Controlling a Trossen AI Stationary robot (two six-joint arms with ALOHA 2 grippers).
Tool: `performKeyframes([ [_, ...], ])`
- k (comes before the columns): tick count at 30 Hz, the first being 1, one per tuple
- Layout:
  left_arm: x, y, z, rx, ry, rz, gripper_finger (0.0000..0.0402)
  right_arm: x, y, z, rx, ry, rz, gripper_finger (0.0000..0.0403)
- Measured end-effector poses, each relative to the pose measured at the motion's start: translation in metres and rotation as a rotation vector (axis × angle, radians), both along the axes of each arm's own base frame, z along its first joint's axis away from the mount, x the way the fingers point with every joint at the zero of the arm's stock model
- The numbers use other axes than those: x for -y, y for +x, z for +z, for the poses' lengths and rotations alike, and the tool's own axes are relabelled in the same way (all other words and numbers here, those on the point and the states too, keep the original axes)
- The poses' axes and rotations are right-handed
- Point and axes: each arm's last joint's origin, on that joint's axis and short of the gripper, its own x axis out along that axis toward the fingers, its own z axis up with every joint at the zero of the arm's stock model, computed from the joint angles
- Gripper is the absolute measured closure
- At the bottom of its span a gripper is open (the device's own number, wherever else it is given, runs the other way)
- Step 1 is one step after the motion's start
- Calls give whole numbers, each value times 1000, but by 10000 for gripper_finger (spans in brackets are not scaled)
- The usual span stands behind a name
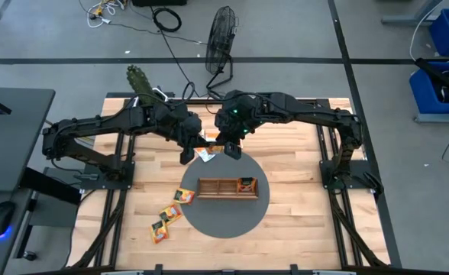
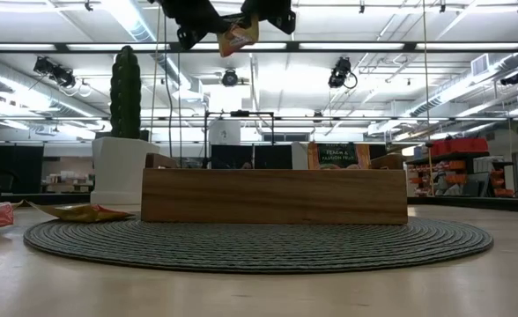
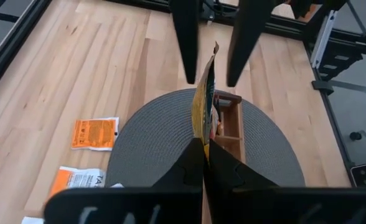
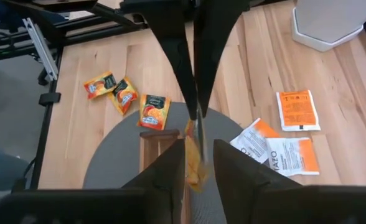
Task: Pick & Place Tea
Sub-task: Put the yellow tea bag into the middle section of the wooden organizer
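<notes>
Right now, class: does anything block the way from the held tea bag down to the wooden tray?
Nothing visible does. The tea bag hangs in the air, pinched by the left gripper, the right gripper astride it; the tray lies lower, with nothing between.

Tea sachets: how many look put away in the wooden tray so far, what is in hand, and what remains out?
Done: one sachet lies in the wooden tray, at its right end. In hand: the left gripper is shut on a yellow sachet held edge-up above the round mat, with the right gripper closing around it from the other side. Left: three orange sachets on one side of the mat and three white-and-orange ones on the other.
</notes>
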Motion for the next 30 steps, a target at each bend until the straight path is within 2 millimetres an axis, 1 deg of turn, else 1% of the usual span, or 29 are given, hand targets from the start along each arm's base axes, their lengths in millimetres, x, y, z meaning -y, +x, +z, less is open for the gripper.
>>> performKeyframes([
  [4, 3, 1, 1, 13, 10, -20, 400, 0, 0, 0, -1, -3, -3, 313],
  [7, 7, 3, 3, 39, 19, -37, 400, 0, 0, 0, -1, -4, 0, 324],
  [9, 7, 4, 3, 45, 19, -37, 400, 0, -1, 0, -2, -2, 10, 343],
  [12, 7, 4, 4, 45, 19, -38, 400, -1, -1, 0, 1, -12, 27, 388],
  [13, 7, 4, 4, 45, 19, -37, 400, -1, -1, 0, 3, -20, 34, 394],
  [18, 4, 3, 4, 46, 18, -11, 394, -2, -1, 0, -1, -27, 39, 399],
  [23, 3, 2, 4, 41, 29, 29, 363, -3, -8, 6, -5, -53, 7, 401],
  [27, 5, -6, 16, 115, 31, 38, 338, -10, -16, 21, 56, -86, -11, 402],
  [30, 6, -14, 26, 169, 43, 47, 327, -17, -21, 28, 76, -122, -16, 402],
])
